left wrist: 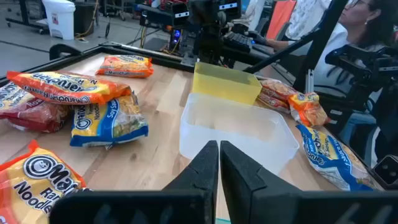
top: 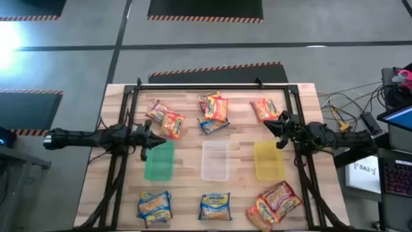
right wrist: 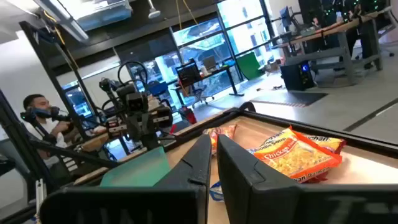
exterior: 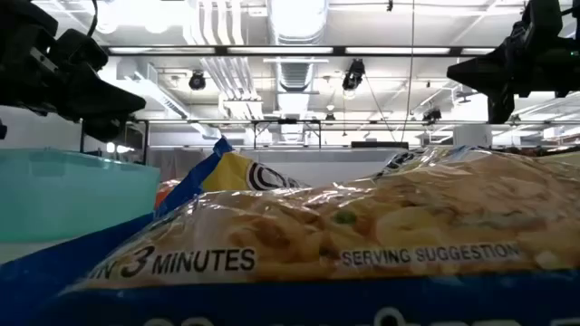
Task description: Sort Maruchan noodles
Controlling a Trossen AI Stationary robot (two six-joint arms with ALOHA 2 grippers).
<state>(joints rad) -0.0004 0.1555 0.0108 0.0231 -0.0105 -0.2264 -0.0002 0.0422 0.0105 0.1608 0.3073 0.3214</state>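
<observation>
Green bin (top: 159,161), clear bin (top: 215,161), yellow bin (top: 268,160) in a row mid-table (top: 193,196); seated person (right wrist: 38,107) beyond.

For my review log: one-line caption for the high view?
Ramen packets ring the green bin, clear bin and yellow bin; both arms wait, fingers shut.

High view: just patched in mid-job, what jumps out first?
Three bins sit in a row mid-table: green bin, clear bin, yellow bin, all seemingly without packets. Noodle packets lie in clusters along the far and near edges. The left gripper hangs shut by the green bin, the right gripper shut near the yellow bin.
</observation>
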